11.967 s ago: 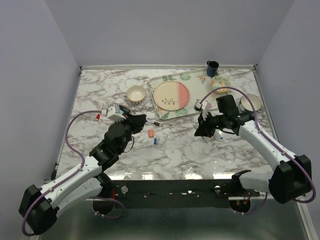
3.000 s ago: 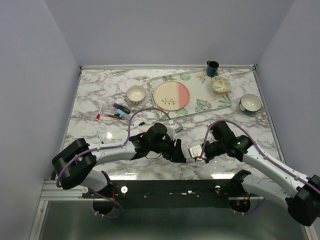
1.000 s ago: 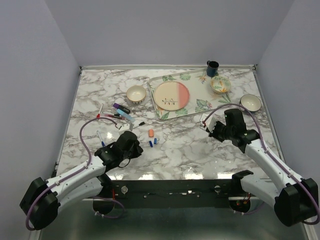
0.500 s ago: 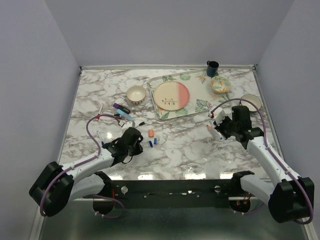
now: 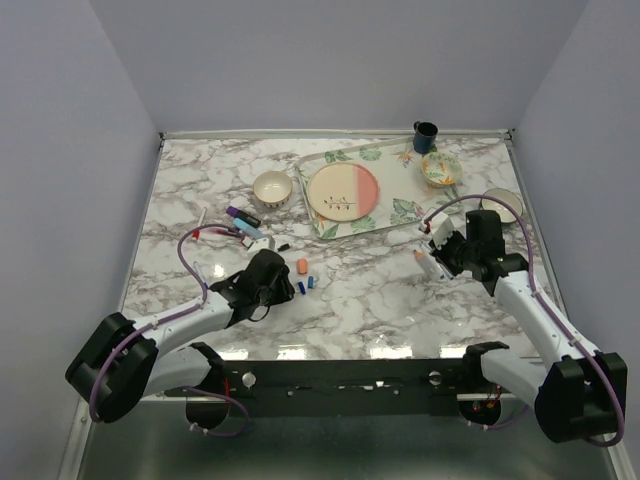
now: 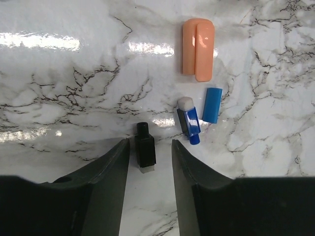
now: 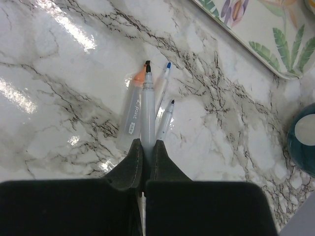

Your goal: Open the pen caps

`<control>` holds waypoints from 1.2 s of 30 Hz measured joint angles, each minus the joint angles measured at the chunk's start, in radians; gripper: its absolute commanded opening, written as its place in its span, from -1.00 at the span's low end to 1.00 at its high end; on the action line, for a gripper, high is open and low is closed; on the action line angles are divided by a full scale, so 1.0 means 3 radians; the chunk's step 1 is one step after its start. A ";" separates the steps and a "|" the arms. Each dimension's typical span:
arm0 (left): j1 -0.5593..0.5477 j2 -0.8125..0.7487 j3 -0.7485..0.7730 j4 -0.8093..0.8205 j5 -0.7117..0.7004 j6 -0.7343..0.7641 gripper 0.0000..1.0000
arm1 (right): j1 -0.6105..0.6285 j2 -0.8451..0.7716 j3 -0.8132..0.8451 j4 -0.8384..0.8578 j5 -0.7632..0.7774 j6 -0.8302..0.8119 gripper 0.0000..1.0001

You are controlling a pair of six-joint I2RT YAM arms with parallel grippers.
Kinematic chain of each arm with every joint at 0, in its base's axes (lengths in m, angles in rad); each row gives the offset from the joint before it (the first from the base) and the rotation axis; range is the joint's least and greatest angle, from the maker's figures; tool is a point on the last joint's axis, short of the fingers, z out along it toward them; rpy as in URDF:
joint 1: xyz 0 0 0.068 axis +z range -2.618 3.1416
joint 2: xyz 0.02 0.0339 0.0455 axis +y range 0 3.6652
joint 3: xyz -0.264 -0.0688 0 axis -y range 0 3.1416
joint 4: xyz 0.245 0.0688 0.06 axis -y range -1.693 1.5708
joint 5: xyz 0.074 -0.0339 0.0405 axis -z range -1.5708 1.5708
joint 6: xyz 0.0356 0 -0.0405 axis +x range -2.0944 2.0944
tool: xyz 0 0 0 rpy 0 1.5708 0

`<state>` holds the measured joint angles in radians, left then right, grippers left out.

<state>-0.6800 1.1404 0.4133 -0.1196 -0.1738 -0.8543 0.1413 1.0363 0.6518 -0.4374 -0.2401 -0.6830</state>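
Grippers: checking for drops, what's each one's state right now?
Left gripper: open, black cap lying between its fingers.
Right gripper: closed on black-tipped pen.

Bright even overhead light, white glare patches on glossy marble table (image 6: 59, 98), sharp focus, soft shadows

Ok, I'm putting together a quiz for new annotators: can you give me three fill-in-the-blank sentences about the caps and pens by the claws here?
1. The small cap lying on the table between the open fingers of the left claw is coloured ____.
2. The right claw is shut on a white pen whose bare tip is ____.
3. The largest cap in the left wrist view, the one with a clip, is ____.

Missing words: black; black; orange.
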 measured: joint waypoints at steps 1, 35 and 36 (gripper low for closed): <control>0.0000 0.0000 0.0003 0.0001 0.0008 0.0003 0.10 | -0.0005 0.0005 0.0001 0.0000 0.0000 0.0006 -0.99; 0.0045 -0.0905 0.0025 -0.0233 0.0036 0.0198 0.97 | -0.0757 0.0525 0.0125 -0.0158 -0.0076 0.0111 -0.89; 0.0045 -0.0952 0.0025 -0.0247 0.0034 0.0207 0.97 | -0.0777 0.0544 0.0136 -0.0173 -0.0083 0.0118 -0.88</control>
<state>-0.6666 0.8547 0.4210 -0.1936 -0.1635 -0.7921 -0.0917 1.1995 0.6926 -0.4892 -0.2649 -0.6476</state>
